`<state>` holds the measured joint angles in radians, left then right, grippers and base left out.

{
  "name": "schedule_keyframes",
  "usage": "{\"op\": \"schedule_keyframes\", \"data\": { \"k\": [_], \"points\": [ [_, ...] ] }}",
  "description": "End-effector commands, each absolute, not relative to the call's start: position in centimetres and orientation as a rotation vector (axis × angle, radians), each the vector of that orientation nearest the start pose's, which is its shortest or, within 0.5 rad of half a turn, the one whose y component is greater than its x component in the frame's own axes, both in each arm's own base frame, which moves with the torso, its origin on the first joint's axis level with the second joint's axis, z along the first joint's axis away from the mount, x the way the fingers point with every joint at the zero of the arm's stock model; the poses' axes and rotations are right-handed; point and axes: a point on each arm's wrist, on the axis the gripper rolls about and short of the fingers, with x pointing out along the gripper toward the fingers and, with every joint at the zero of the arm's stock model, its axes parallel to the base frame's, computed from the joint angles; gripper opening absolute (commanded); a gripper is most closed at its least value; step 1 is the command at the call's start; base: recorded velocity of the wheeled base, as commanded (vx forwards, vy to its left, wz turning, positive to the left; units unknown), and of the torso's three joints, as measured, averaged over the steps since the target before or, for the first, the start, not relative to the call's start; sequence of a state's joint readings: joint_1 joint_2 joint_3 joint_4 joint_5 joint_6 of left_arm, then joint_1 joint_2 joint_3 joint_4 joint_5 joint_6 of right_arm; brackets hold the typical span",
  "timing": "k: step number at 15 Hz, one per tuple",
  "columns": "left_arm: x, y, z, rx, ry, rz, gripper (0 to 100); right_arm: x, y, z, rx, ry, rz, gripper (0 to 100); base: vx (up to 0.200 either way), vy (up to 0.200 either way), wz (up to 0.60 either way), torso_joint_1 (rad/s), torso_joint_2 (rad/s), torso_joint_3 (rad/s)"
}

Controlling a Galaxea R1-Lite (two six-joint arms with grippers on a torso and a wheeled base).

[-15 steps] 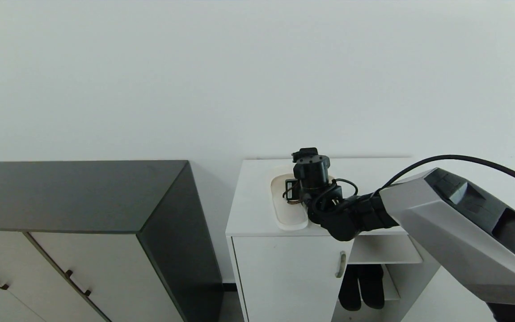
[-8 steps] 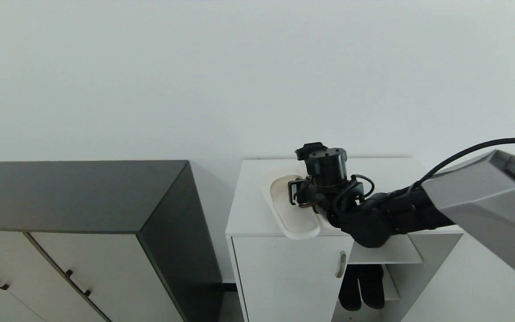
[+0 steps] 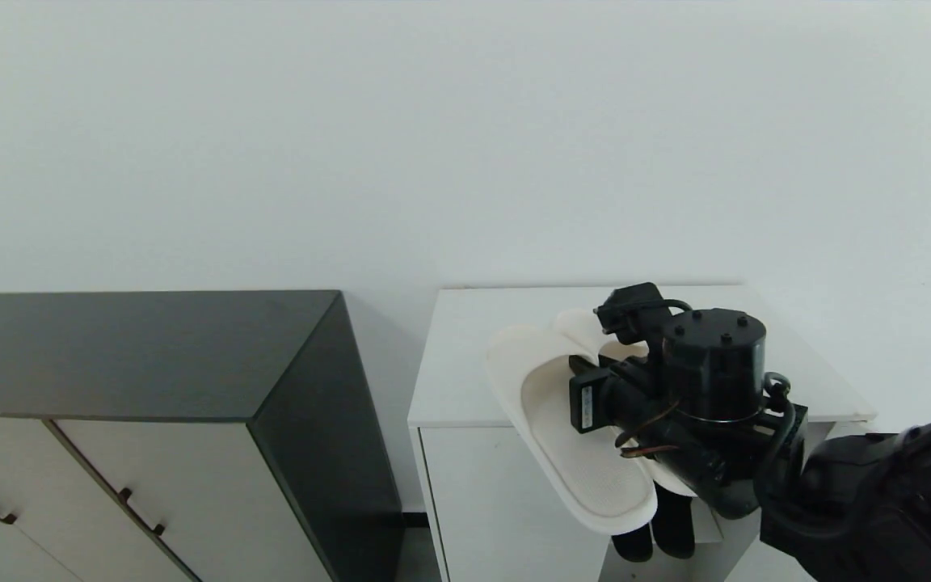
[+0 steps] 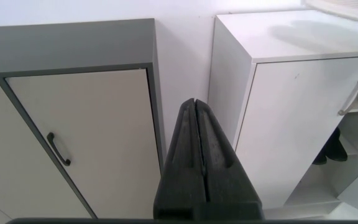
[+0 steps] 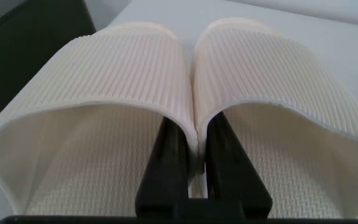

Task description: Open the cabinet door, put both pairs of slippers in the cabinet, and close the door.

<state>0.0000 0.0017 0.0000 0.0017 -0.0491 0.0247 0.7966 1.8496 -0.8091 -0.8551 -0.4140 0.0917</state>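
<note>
Pinching both inner strap edges of the cream ribbed foam slippers (image 3: 587, 461) together, the right gripper (image 5: 194, 149) is holding the pair at lower right of the head view, over the white wooden cabinet (image 3: 465, 380) front. One slipper is risking sliding free from so thin a bite, or catching a shelf. The left gripper (image 4: 196, 143) is sitting closed, empty

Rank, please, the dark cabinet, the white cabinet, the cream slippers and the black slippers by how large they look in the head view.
1. dark cabinet and white cabinet, about alike, neither shown whole
2. cream slippers, nearer the camera
3. black slippers, mostly hidden
</note>
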Motion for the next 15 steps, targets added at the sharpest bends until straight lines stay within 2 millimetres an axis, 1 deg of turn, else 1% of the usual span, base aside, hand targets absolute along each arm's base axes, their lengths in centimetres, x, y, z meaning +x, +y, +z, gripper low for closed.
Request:
{"op": "schedule_keyframes", "data": {
  "k": [1, 4, 10, 15],
  "points": [
    [-2.3, -0.1, 7.5, 0.024, 0.002, -0.049, 0, 23.4, 22.9, 16.1, -0.012, 0.165, 0.380, 0, 0.000, 0.000, 0.00, 0.000, 0.00, 0.000],
    [-2.3, -0.1, 7.5, 0.024, 0.002, -0.049, 0, 23.6, 23.1, 15.5, -0.019, 0.177, 0.376, 0, 0.000, 0.000, 0.00, 0.000, 0.00, 0.000],
    [-2.3, -0.1, 7.5, 0.021, 0.003, -0.048, 0, 23.3, 23.3, 15.4, -0.023, 0.181, 0.385, 0, 0.000, 0.000, 0.00, 0.000, 0.00, 0.000],
    [-2.3, -0.1, 7.5, 0.021, 0.003, -0.048, 0, 23.1, 23.3, 15.0, -0.035, 0.194, 0.387, 0, -0.200, 0.000, 0.00, 0.004, 0.00, -0.001]
  ]
}}
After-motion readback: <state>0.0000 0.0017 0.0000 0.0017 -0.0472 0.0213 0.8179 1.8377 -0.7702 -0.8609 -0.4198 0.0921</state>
